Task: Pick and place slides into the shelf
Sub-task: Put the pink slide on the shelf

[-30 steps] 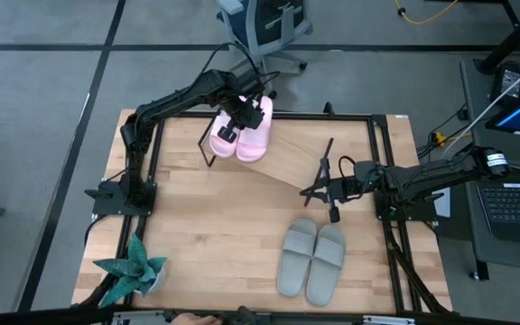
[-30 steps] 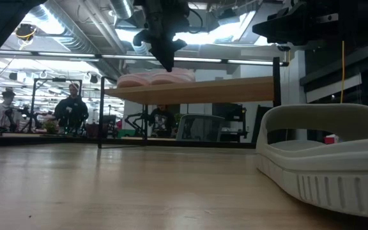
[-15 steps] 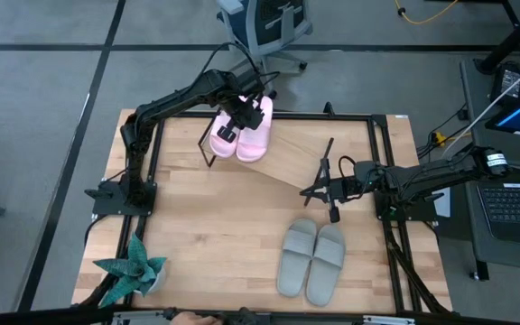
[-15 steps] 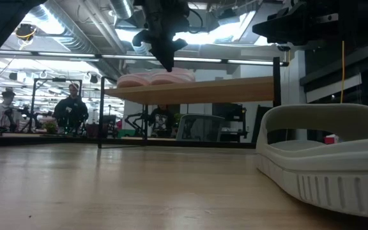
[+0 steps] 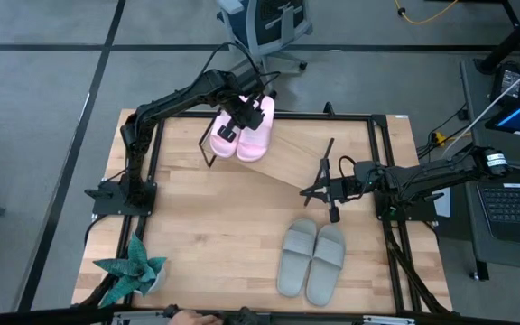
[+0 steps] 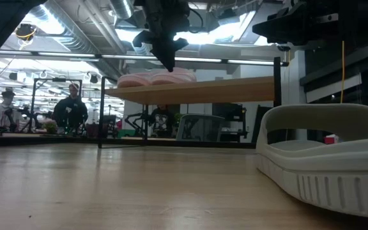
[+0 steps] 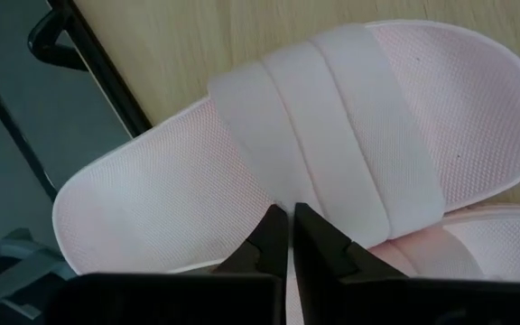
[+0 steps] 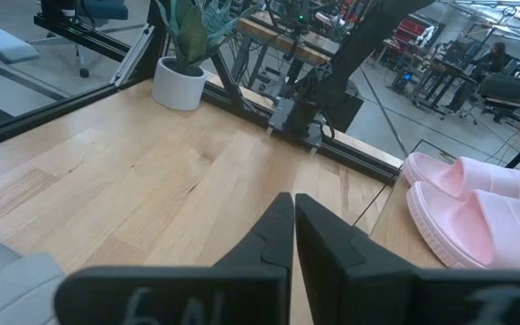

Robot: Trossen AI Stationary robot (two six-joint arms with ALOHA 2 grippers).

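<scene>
Two pale pink slides (image 5: 246,134) lie side by side, soles down, on the far left part of the slanted wooden shelf (image 5: 301,153). In the low view the pink slides (image 6: 155,78) sit on top of the shelf board (image 6: 203,90). My left gripper (image 7: 289,224) is shut, pointing steeply down over the strap of one pink slide (image 7: 332,135). The grey-green pair (image 5: 312,260) rests on the table near its front edge. My right gripper (image 5: 310,191) waits shut and level above the shelf's near edge, holding nothing. My left gripper's shut fingertips (image 7: 273,226) stand right at the near edge of the pink slide's strap (image 7: 283,194), coming from above. Whether they touch the strap I cannot tell. The slide lies flat on the shelf.
A potted plant (image 5: 134,269) stands at the table's near left corner. Black frame rails (image 5: 382,171) run along the table's edges. An office chair (image 5: 264,23) stands beyond the far edge. People (image 6: 72,108) are in the room behind.
</scene>
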